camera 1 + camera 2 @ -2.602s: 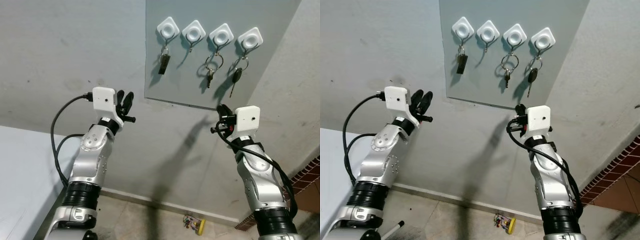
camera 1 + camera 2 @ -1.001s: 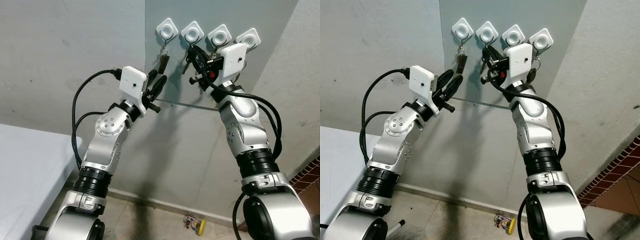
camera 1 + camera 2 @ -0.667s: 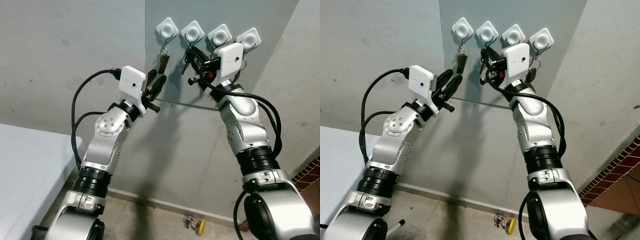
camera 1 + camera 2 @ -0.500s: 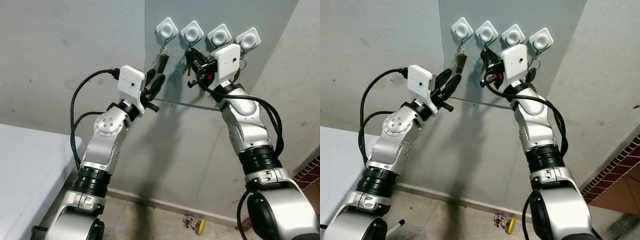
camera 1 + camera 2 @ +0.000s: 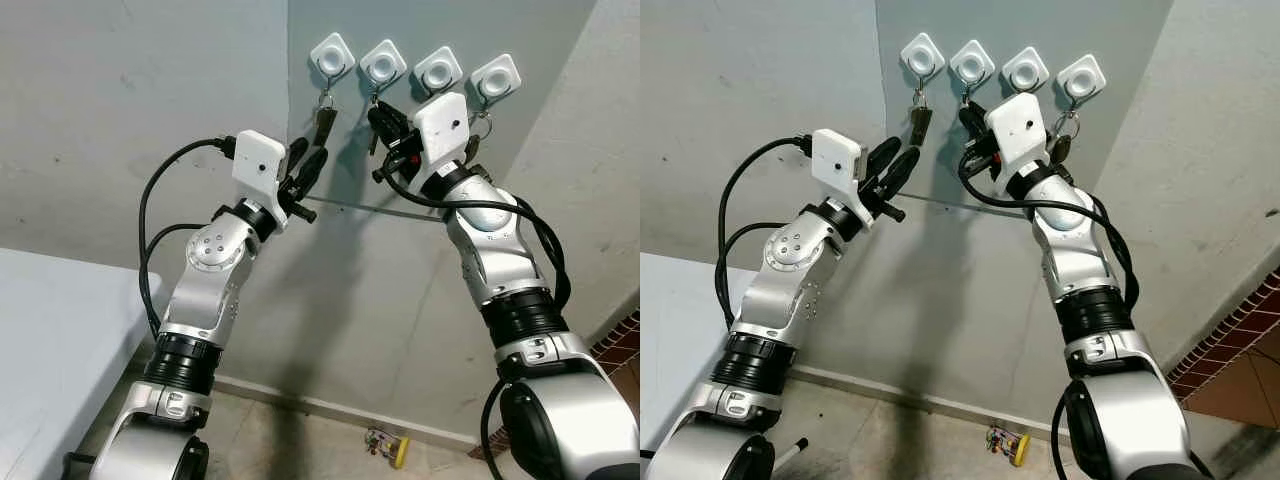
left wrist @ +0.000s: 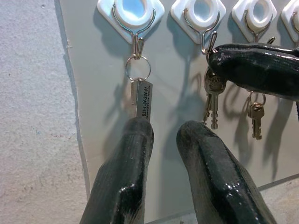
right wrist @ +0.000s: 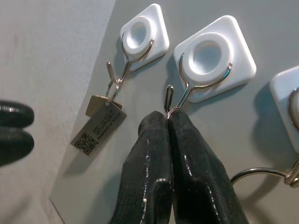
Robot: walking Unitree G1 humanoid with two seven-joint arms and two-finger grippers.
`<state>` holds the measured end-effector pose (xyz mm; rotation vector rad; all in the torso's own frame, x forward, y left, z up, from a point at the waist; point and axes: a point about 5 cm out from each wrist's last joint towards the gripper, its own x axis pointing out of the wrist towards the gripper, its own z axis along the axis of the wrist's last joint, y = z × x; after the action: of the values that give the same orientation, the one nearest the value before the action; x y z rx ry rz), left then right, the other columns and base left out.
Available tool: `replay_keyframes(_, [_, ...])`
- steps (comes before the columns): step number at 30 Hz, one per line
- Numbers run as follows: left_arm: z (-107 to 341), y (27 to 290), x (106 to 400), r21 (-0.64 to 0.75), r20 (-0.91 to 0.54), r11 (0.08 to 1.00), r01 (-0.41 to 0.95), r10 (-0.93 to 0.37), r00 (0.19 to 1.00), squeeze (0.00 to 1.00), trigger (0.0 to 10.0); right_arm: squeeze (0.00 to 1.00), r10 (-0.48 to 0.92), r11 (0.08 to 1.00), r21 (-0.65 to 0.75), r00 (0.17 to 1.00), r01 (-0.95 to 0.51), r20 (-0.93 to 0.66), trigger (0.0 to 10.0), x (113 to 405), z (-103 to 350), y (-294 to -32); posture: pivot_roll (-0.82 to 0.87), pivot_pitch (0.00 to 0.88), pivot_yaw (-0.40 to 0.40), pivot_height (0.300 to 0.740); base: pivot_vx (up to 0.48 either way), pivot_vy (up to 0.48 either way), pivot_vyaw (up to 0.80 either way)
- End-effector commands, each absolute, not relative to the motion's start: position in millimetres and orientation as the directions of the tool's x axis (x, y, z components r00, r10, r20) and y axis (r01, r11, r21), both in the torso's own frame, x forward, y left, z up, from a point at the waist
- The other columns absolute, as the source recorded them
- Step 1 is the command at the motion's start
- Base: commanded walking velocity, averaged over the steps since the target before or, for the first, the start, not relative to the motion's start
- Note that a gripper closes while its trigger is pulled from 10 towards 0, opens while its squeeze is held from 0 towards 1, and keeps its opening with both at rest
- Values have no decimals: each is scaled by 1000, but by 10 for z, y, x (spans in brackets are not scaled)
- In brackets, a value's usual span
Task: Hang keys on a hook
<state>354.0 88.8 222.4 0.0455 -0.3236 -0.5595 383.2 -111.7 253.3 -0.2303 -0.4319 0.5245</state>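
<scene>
A grey panel (image 5: 540, 40) on the wall carries several white hooks. My right gripper (image 7: 168, 117) is shut on the ring of a bunch of keys (image 6: 211, 100), right at the wire tip of the second hook (image 7: 212, 58). The keys hang below the fingers. The first hook (image 5: 333, 55) holds a tagged key (image 6: 141, 97). My left gripper (image 5: 310, 158) is raised just below that tagged key, slightly open and holding nothing. Keys also hang on the third hook (image 5: 438, 70) and on the fourth hook (image 5: 496, 75).
Bare grey wall surrounds the panel, and a corner of the wall juts out on the right. A white surface (image 5: 50, 340) lies at the lower left. A small yellow object (image 5: 390, 447) lies on the floor by the skirting. Brick edging (image 5: 1230, 330) shows at the lower right.
Both arms have risen from low by the wall up to the panel. Over the last second my right gripper has edged left with the keys to the second hook.
</scene>
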Motion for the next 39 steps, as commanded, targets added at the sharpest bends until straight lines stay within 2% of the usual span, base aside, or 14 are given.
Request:
replay_keyframes(1, [2320, 889, 3535, 137, 316, 849, 510, -525, 790, 0, 10000, 0, 511, 859, -260, 778, -442, 366, 10000, 3849, 2619, -1114, -41, 0, -43, 740, 0, 0, 0])
replay_keyframes(5, [2321, 894, 3532, 136, 317, 851, 507, -522, 792, 0, 10000, 0, 464, 884, -142, 801, -445, 379, 10000, 3839, 2552, -1166, -40, 0, -41, 740, 0, 0, 0])
replay_keyframes(9, [2321, 896, 3533, 133, 315, 851, 507, -522, 793, 0, 10000, 0, 448, 888, -90, 804, -451, 390, 10000, 3811, 2519, -1176, -44, 0, -37, 740, 0, 0, 0])
replay_keyframes(17, [2342, 875, 3541, 135, 317, 847, 515, -529, 787, 0, 10000, 0, 469, 862, -67, 741, -502, 481, 10000, 3720, 2658, -1151, -49, 0, -33, 740, 0, 0, 0])
replay_keyframes(39, [2301, 758, 3481, 141, 306, 818, 558, -572, 761, 0, 10000, 0, 496, 857, -118, 741, -502, 453, 10000, 3701, 2656, -1173, -48, 0, -33, 740, 0, 0, 0])
